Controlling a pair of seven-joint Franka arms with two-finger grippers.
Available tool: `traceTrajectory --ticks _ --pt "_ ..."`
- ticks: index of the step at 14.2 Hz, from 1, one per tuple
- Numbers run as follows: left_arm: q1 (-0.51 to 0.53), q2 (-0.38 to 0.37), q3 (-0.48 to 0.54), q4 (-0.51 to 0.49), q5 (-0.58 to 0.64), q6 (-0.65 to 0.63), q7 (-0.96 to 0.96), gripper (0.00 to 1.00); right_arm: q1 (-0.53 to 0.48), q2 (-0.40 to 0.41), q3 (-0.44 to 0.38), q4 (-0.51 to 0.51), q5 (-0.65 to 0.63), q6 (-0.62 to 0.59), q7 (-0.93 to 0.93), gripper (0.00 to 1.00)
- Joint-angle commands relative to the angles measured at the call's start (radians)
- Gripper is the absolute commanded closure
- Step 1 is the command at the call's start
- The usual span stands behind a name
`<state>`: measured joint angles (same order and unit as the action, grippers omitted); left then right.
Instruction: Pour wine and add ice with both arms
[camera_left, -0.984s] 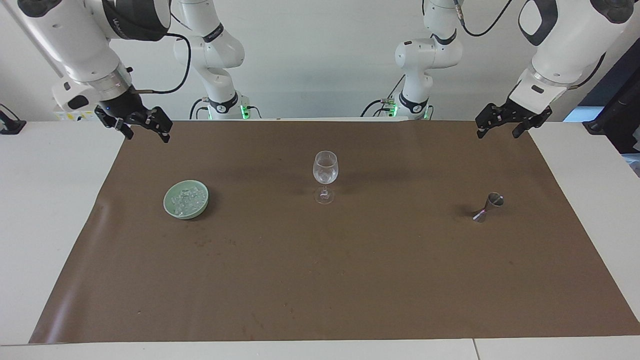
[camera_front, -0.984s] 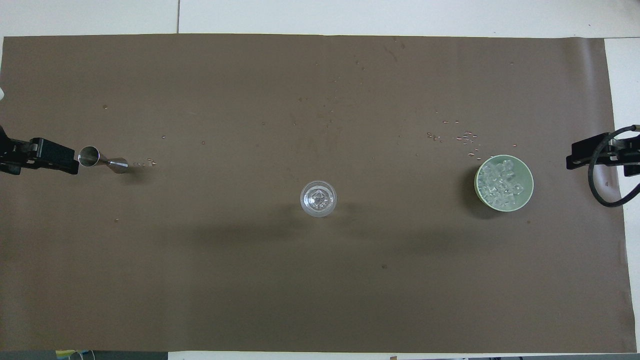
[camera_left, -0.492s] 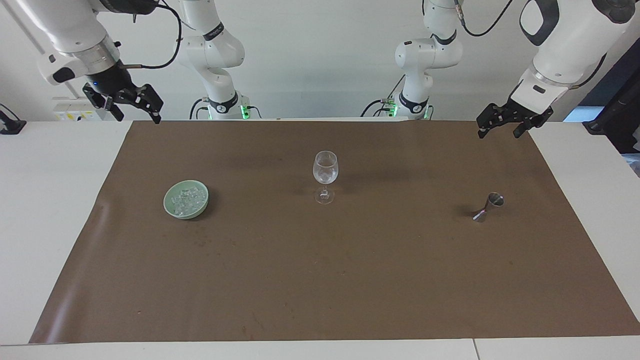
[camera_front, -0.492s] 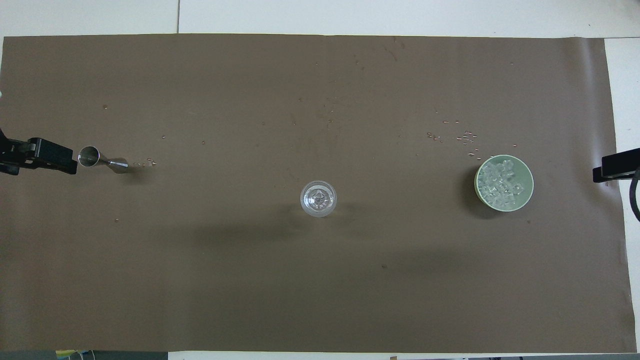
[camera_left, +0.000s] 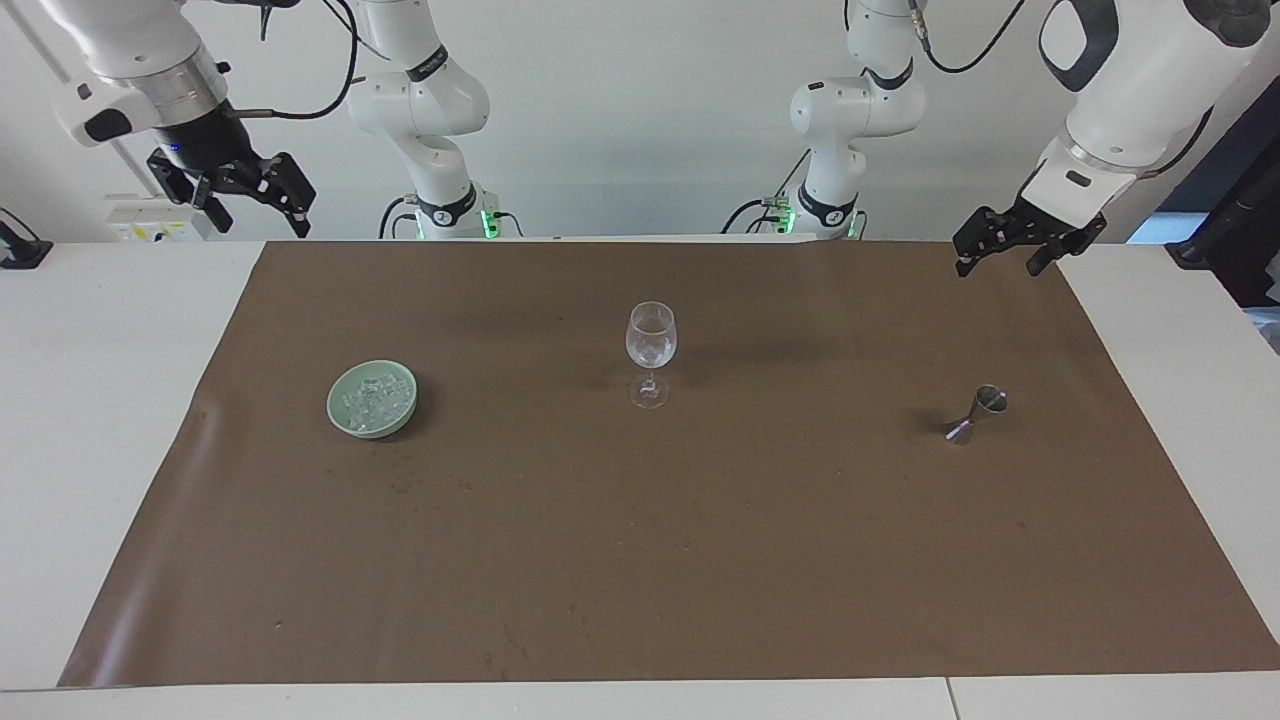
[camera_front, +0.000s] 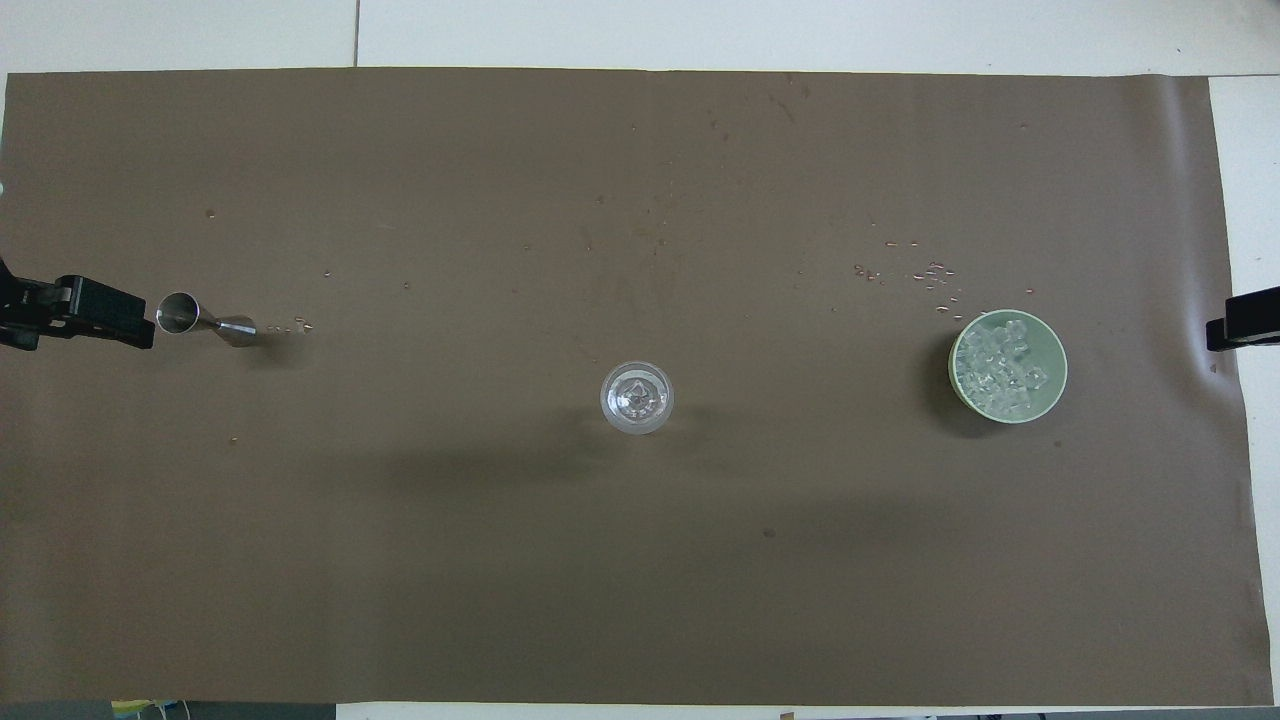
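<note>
A pale green bowl (camera_left: 372, 399) holding the ice (camera_left: 374, 398) sits on the brown mat toward the right arm's end of the counter (camera_left: 100, 400). A wine glass (camera_left: 650, 352) stands mid-mat, a metal jigger (camera_left: 977, 412) toward the left arm's end. The right hand (camera_left: 232, 195) and left hand (camera_left: 1012, 250) hang raised at the mat's two ends, fingers apart, empty.

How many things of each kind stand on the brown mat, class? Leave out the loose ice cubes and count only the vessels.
Wine glass: 1
Green bowl, holding the ice: 1
Metal measuring cup: 1
Total: 3
</note>
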<state>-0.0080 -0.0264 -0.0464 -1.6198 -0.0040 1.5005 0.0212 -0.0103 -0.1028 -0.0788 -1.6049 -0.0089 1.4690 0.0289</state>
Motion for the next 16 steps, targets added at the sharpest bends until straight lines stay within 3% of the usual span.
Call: traceTrajectory --ticks 1,16 --pt "-0.004 -0.017 0.005 -0.014 0.015 0.007 -0.012 0.00 -0.003 0.014 0.019 -0.007 -0.016 0.002 -0.026 0.00" --pt "-0.004 -0.015 0.005 -0.014 0.015 0.007 -0.012 0.00 -0.016 0.005 0.036 -0.041 -0.017 0.004 -0.035 0.00"
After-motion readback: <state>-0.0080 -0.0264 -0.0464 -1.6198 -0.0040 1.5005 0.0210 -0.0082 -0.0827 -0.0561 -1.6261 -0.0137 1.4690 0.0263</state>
